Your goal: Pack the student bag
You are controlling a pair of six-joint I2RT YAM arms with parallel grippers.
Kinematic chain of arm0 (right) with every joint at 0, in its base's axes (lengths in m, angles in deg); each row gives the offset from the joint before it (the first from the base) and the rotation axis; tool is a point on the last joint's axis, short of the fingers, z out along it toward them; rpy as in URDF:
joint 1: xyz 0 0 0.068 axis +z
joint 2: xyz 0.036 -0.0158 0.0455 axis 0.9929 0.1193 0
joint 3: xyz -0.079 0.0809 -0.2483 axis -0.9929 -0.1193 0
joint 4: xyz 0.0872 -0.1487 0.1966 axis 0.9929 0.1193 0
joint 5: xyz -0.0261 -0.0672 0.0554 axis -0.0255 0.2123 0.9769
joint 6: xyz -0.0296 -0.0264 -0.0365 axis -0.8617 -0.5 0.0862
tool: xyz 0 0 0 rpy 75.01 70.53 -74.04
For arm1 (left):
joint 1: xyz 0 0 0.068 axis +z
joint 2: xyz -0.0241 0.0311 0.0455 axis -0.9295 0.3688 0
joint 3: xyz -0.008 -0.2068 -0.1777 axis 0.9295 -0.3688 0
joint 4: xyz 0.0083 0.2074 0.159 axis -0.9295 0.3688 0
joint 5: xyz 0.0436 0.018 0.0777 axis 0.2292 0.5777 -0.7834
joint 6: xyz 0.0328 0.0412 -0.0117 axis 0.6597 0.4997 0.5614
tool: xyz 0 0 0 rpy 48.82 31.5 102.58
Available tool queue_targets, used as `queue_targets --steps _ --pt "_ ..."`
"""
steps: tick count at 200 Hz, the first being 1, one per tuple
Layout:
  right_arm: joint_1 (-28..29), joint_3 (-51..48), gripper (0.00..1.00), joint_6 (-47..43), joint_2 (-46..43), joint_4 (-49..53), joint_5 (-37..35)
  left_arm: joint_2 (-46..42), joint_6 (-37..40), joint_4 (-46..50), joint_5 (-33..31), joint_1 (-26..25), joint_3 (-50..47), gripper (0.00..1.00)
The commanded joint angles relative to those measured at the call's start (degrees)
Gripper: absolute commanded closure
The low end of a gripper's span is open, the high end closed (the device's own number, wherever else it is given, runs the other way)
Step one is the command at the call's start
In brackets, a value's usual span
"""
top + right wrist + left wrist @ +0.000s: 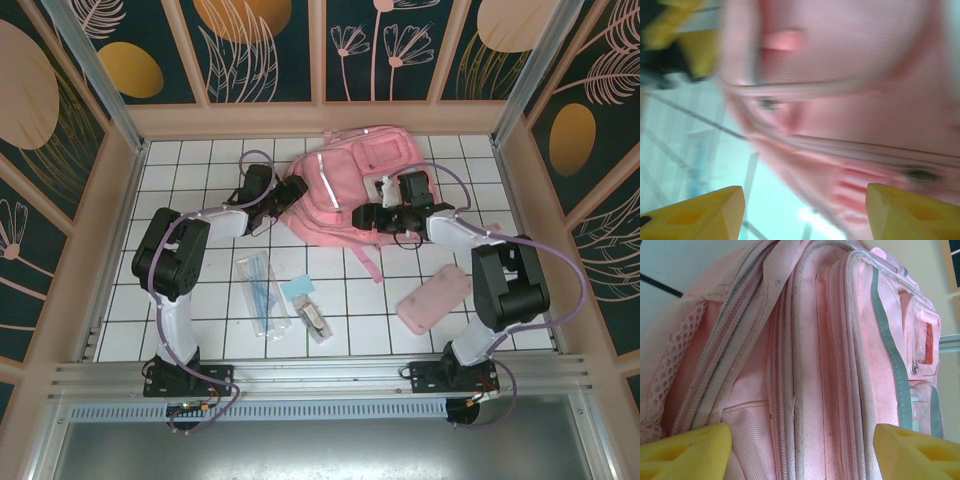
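Note:
The student bag (345,185), a big pink backpack with white stripes, lies at the back middle of the tiled table. My left gripper (284,194) sits against its left edge. In the left wrist view the bag's zipped side (815,365) is close up, with the left gripper (800,455) open and its yellow fingertips (685,452) wide apart just short of the fabric. My right gripper (364,215) hovers over the bag's lower right part. The right wrist view is blurred: the right gripper (802,215) is open, with the bag (855,90) ahead and nothing between the fingers.
A flat pink pouch (433,298) lies at the right front. A clear plastic sleeve (262,292), a small blue item (299,287) and a small packet (314,320) lie front centre. Wooden walls (130,200) ring the table.

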Motion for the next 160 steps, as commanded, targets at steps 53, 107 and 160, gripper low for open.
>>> queue_targets --steps 53,107,160 --pt "-1.0 -1.0 0.35 1.9 -8.4 3.7 -6.5 6.5 14.4 14.9 -3.6 2.4 13.7 0.26" --pt "-10.2 -3.6 0.31 7.8 -10.0 6.3 -27.6 1.1 28.8 32.8 -13.7 2.1 22.6 0.26" --pt "-20.3 -2.6 0.14 8.0 -0.2 -0.3 -27.8 -8.4 24.3 37.3 -9.5 -6.3 16.6 0.28"
